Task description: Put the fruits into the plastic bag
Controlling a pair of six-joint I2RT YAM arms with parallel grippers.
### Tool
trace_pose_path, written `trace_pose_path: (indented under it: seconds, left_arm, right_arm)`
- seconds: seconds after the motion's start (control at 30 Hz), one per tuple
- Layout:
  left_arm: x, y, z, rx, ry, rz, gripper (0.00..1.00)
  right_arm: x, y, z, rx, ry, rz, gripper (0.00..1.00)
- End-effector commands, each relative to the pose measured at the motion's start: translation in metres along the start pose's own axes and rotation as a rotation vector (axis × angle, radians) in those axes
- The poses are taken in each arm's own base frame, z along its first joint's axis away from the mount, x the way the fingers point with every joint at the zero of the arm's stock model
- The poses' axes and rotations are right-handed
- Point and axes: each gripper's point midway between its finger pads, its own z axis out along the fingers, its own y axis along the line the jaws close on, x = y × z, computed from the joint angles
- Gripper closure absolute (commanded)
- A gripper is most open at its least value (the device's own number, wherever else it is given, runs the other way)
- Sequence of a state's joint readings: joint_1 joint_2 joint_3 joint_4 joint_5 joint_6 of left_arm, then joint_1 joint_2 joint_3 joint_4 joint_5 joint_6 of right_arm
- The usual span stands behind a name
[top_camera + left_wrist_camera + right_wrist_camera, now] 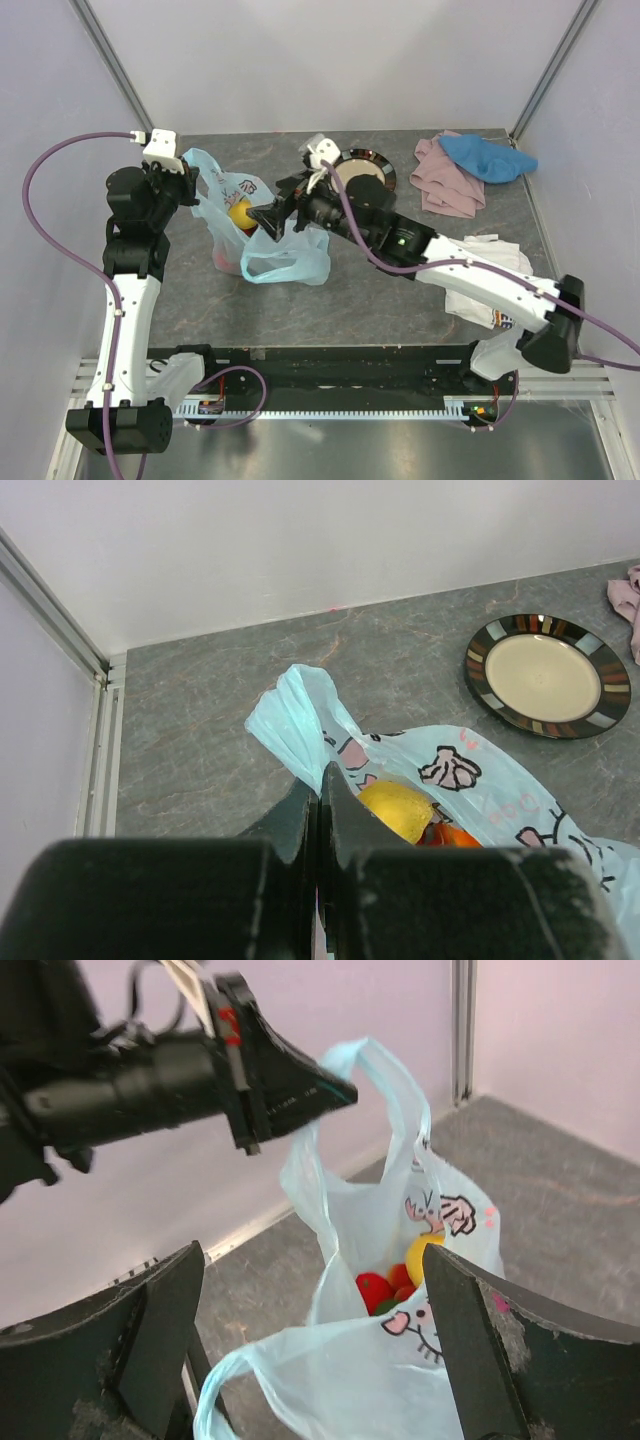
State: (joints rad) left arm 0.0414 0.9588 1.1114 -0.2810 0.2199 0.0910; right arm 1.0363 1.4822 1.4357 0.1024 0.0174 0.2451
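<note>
The light-blue plastic bag [285, 255] stands open at the table's middle left. Inside it I see a yellow lemon [240, 212], also in the left wrist view [398, 810] beside an orange [455, 835]. The right wrist view shows the lemon [425, 1255] and red fruits [375, 1288] in the bag [400, 1210]. My left gripper [192, 185] is shut on the bag's far handle [300, 710] and holds it up. My right gripper [270, 220] is open and empty at the bag's mouth, its jaws wide [313, 1251] over the near handle.
A dark-rimmed beige plate [365, 170] lies empty behind the right arm. A pink cloth [445, 185] and a blue cloth [490, 158] lie at the back right. A white cloth [490, 275] lies under the right arm. Walls close in the left, back and right.
</note>
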Motion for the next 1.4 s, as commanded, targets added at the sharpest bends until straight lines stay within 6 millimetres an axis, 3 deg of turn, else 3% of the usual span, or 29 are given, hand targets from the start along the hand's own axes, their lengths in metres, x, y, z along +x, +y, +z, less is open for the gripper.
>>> trace_pose_path:
  seconds: [0.0,0.17,0.2,0.33,0.37,0.4,0.47,0.57,0.73,1.13,1.23,1.27,1.33,1.37]
  left_arm:
    - [-0.016,-0.005,-0.003,0.018,-0.058,-0.013,0.98]
    - [-0.016,-0.005,-0.003,0.02,-0.058,-0.016,0.98]
    - [-0.016,-0.006,-0.003,0.021,-0.056,-0.015,0.98]
    - [-0.016,-0.006,-0.002,0.024,-0.055,-0.018,0.99]
    - [-0.016,-0.007,-0.002,0.028,-0.055,-0.02,0.98]
    - [-0.016,-0.007,-0.002,0.028,-0.055,-0.021,0.99]
    - [-0.016,-0.007,-0.002,0.029,-0.058,-0.019,0.98]
    - [-0.016,-0.006,-0.002,0.024,-0.057,-0.018,0.98]
    - [-0.015,-0.006,-0.002,0.025,-0.055,-0.02,0.98]
    - [-0.017,-0.006,-0.004,0.023,-0.06,-0.016,0.98]
    - [-0.017,-0.006,-0.004,0.023,-0.06,-0.017,0.98]
    - [-0.017,-0.006,-0.004,0.022,-0.061,-0.015,0.98]
    - [-0.016,-0.005,-0.003,0.02,-0.058,-0.016,0.98]
    - [-0.016,-0.006,-0.003,0.021,-0.058,-0.016,0.99]
  right_arm:
    - [-0.009,0.002,-0.029,-0.028,-0.017,-0.099,0.02]
    - [0.012,0.015,-0.052,-0.066,0.064,-0.182,0.04]
    - [0.029,0.019,-0.058,-0.056,0.127,-0.229,0.05]
    - [0.052,0.033,-0.067,-0.011,0.207,-0.383,0.05]
    - [0.058,0.049,-0.07,-0.028,0.216,-0.416,0.04]
    - [0.061,0.042,-0.07,0.035,0.226,-0.485,0.04]
    - [0.069,0.058,-0.073,0.038,0.238,-0.549,0.03]
    - [0.077,0.062,-0.074,0.113,0.254,-0.658,0.03]
    - [0.082,0.047,-0.073,0.291,0.252,-0.794,0.02]
    - [0.118,0.024,-0.049,0.364,0.336,-0.89,0.04]
    - [0.117,0.014,-0.041,0.365,0.332,-0.86,0.15]
    - [0.113,0.01,-0.038,0.368,0.321,-0.844,0.25]
    - [0.109,0.009,-0.035,0.36,0.308,-0.817,0.37]
    - [0.104,0.006,-0.033,0.37,0.299,-0.802,0.6]
